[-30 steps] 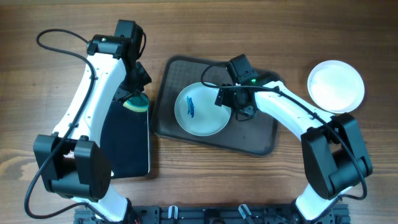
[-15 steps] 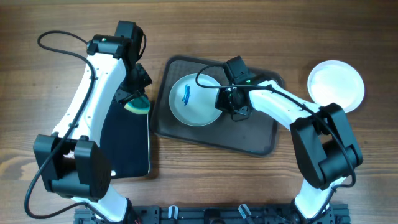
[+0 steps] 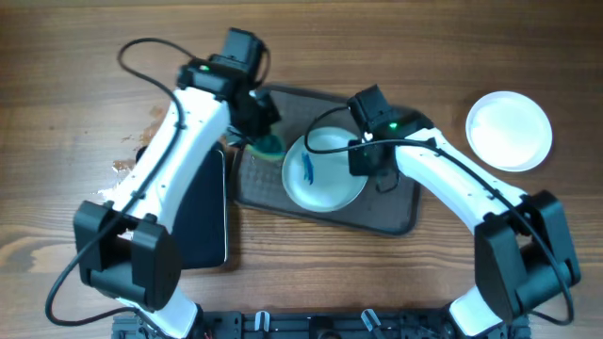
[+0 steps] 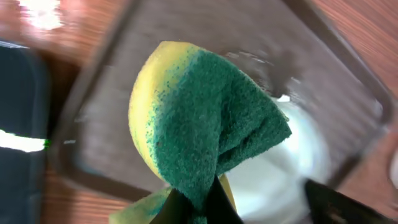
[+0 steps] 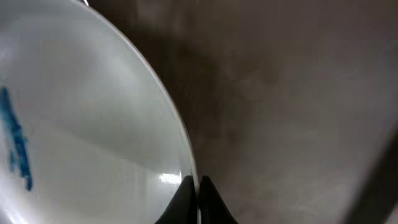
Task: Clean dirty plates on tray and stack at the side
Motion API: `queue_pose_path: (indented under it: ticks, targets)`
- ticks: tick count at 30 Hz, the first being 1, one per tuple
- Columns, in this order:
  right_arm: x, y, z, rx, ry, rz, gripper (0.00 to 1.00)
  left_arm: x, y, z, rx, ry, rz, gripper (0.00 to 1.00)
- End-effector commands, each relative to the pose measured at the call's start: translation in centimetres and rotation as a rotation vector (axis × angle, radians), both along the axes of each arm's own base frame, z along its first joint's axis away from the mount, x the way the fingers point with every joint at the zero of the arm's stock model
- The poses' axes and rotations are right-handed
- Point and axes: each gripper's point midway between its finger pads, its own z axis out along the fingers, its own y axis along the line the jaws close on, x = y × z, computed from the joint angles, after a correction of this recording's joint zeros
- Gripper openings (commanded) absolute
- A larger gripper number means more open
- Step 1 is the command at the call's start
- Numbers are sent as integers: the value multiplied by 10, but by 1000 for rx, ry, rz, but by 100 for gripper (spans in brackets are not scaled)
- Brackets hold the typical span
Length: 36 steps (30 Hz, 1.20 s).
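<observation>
A white plate (image 3: 325,171) with a blue scribble (image 3: 307,168) lies on the dark grey tray (image 3: 396,218). My right gripper (image 3: 364,158) is shut on the plate's right rim; in the right wrist view its fingertips (image 5: 198,186) pinch the plate (image 5: 81,124) edge over the tray (image 5: 298,93). My left gripper (image 3: 265,139) is shut on a folded green and yellow sponge (image 3: 271,147), which hangs over the tray's left part beside the plate. The left wrist view shows the sponge (image 4: 205,118) in the left gripper (image 4: 196,208), with the plate (image 4: 286,162) behind it. A clean white plate (image 3: 509,130) sits on the table at the right.
A glossy black tray (image 3: 203,212) lies left of the grey tray, partly under the left arm. Pale marks (image 3: 127,162) show on the wooden table at the far left. Both arms' cables loop above the trays.
The left arm has swung right, carrying the sponge from above the black tray to over the grey tray. The right gripper has shut on the plate's rim, and the plate has shifted right.
</observation>
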Motion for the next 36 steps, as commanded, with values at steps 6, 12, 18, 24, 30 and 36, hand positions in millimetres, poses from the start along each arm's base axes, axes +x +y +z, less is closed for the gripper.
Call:
queue_pose_path:
  ticks: [6, 12, 18, 24, 30, 36]
  targets:
    - [-28, 22, -36, 200, 160, -240, 4, -8, -75, 5, -218, -4, -189, 4]
    - [8, -4, -35, 203, 54, -488, 4, -8, -79, 7, -237, -10, -196, 4]
    - [36, 27, -14, 465, 23, -352, 4, -7, -79, 6, -236, -10, -199, 4]
    - [29, 34, -32, 563, 8, -384, 4, -8, -79, 5, -231, -15, -218, 4]
    - [29, 51, -27, 658, -100, -143, 4, -8, -79, -21, -203, 31, -255, 4]
    - [29, 56, -22, 674, -130, -59, 4, -13, -87, -47, -207, 41, -460, 4]
